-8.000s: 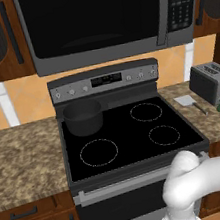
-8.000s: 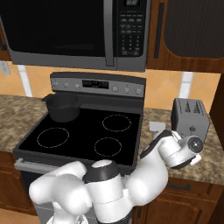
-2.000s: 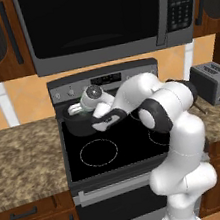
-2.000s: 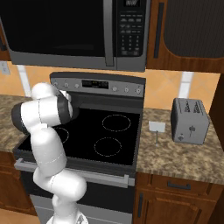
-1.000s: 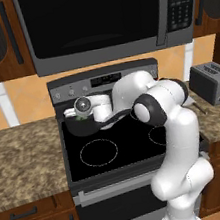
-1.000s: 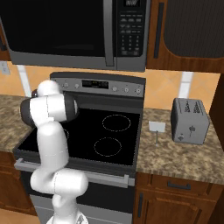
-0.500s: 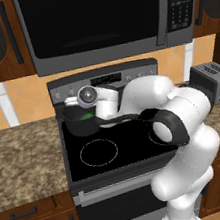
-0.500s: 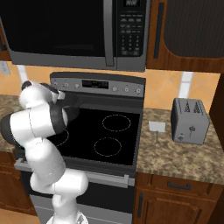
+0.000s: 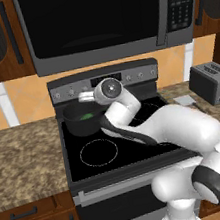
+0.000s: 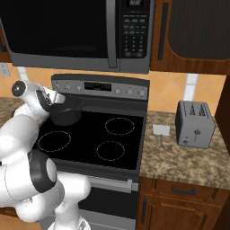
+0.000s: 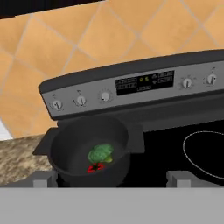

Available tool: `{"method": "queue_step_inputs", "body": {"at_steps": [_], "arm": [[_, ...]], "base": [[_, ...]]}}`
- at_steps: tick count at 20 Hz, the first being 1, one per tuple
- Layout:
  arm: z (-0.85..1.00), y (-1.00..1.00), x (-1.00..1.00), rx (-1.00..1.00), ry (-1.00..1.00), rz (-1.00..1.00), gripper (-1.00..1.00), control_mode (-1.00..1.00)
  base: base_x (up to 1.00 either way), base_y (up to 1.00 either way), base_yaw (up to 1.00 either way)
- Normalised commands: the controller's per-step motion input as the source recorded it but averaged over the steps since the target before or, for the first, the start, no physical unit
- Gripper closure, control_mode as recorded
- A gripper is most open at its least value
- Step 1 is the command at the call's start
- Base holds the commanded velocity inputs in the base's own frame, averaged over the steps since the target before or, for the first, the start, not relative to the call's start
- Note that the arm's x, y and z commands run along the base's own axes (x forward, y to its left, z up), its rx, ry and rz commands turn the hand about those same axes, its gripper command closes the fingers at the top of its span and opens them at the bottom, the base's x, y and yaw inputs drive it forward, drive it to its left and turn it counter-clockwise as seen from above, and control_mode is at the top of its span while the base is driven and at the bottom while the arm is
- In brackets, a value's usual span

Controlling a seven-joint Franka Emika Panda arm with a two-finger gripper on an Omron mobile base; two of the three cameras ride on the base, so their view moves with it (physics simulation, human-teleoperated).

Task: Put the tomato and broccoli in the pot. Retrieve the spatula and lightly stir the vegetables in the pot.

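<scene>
Green broccoli [image 11: 101, 152] and the red tomato [image 11: 94, 167] are seen lying touching on the floor of the pot [image 11: 70, 144], which sits on the rear left burner of the stove [image 9: 139, 152]. Loading is judged done; the spatula step is left.

Gripper [image 11: 111, 178]: fingertips are spread wide at the bottom of the hand view, nothing is pinched between them. The pot mouth lies just ahead of and below the tips, offset toward the left fingertip. In the left base view the hand hangs at the pot's right rim, with the wrist above the back of the cooktop.

Relation that matters next: the spatula, a small pale item with a thin stem [image 10: 161, 134], lies on the right-hand counter [image 10: 188, 161] between stove and toaster [image 10: 194, 124], well apart from the gripper, across the whole cooktop. Its long axis runs front to back in the right base view, with the stem toward the counter's front edge.

Hidden or unclear:
- The pot's near wall is cut off by the bottom of the hand view.
- In the right base view the pot [image 10: 65, 116] is partly covered by the arm.
- The tomato is partly hidden by the pot's near rim.
</scene>
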Motion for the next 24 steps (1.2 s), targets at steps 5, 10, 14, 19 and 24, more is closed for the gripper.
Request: {"method": "queue_step_inputs", "body": {"at_steps": [5, 10, 14, 19, 24], "arm": [[0.37, -0.93, -1.00, 0.06, 0.32, 0.00, -1.00, -1.00], [0.01, -1.00, -1.00, -0.02, 0.08, 0.00, -1.00, -1.00], [0.00, -1.00, -0.80, -0.11, -0.01, 0.00, -1.00, -1.00], [0.00, -1.00, -0.19, -0.12, -0.02, -0.02, -1.00, -1.00], [0.00, -1.00, 0.00, -0.06, 0.00, -0.01, -1.00, -1.00]], "base": [[0.00, 0.00, 0.00], [0.00, 0.00, 0.00], [0.00, 0.00, 0.00], [0.00, 0.00, 0.00], [0.00, 0.00, 0.00]]}}
